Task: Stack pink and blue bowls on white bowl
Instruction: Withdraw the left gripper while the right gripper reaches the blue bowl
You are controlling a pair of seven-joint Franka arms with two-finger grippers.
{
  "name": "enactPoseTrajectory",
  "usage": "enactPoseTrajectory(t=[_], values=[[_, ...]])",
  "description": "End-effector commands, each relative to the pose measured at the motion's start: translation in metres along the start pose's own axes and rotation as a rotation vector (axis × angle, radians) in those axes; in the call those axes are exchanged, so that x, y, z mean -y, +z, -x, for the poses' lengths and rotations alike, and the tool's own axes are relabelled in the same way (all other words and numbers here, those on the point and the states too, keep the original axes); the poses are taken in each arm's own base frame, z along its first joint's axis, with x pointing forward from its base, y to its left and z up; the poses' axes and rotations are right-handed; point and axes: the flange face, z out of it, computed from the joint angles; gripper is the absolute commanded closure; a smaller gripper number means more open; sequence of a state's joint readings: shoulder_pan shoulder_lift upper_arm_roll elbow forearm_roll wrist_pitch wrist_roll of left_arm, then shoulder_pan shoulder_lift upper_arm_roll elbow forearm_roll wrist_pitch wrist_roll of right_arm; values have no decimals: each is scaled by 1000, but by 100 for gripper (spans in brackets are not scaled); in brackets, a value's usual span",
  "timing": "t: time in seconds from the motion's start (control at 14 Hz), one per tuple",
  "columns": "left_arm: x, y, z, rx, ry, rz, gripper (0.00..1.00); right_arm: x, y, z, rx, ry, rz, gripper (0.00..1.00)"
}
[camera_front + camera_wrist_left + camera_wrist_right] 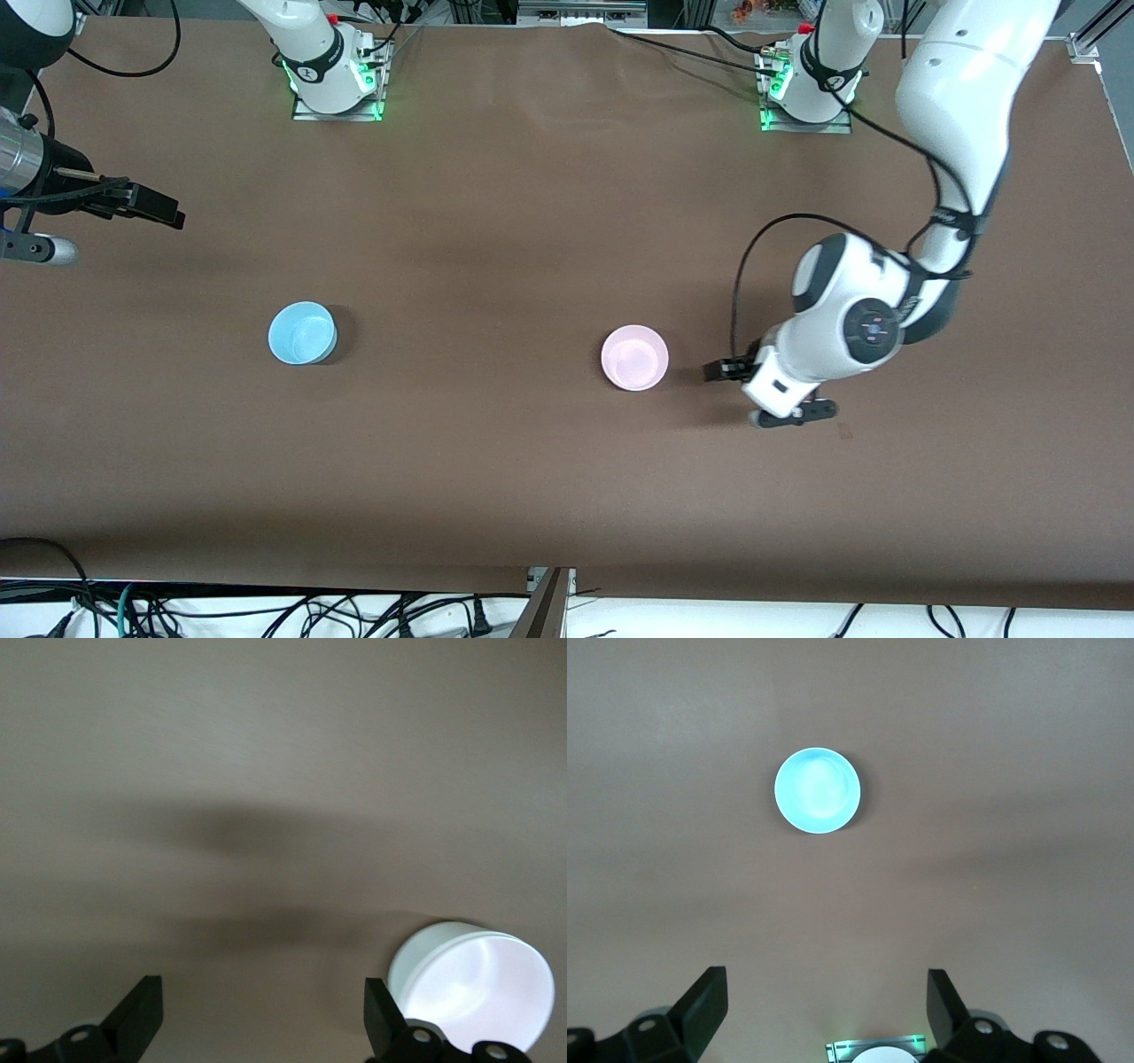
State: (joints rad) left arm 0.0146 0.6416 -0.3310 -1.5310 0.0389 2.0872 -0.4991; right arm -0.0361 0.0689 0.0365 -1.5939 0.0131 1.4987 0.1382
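Note:
The light blue bowl [302, 333] stands upright toward the right arm's end of the table and shows far off in the right wrist view [818, 789]. The pale pink bowl [634, 357] stands upright near the middle. My left gripper [760, 391] is low beside it, toward the left arm's end, open and empty [261, 1019]. In the left wrist view a bowl washed out to white [474, 985], seemingly the pink one, sits just beside one fingertip [383, 1014]. My right gripper [146, 206] waits high over the right arm's end, open and empty [824, 1010]. No separate white bowl shows.
The brown table [496, 230] carries both arm bases [337, 84] [806, 97] along the edge farthest from the front camera. Cables hang under the edge nearest to that camera. The left arm's forearm [952, 133] reaches over the table near its own end and hides the surface under it.

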Motion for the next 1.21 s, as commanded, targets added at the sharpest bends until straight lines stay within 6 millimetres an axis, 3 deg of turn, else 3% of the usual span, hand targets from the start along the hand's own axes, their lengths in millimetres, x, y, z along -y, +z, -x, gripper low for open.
enactPoseTrajectory(t=[0.0,0.21,0.28,0.5,0.64,0.85,1.14], values=[[46,-51,-7,-39,-44,-68,0,4,-3,-1,-1,10,-13,1],[88,-99,-12,-73,-51,-103,0,7,24,-16,-1,10,-21,1],[106,-107,-13,-62,-18,-123,0,14,39,-23,-21,-1,-22,1],[161,-157,-13,-86,46,-149,0,22,105,-44,-66,-5,-28,1],[182,-196,-2,-111,42,-160,0,24,149,-66,-109,-5,-35,1],[204,-235,14,-123,3,-165,0,27,198,-91,-125,-1,-41,1],[205,-275,29,-131,80,-174,0,22,244,-94,-150,8,-43,1]])
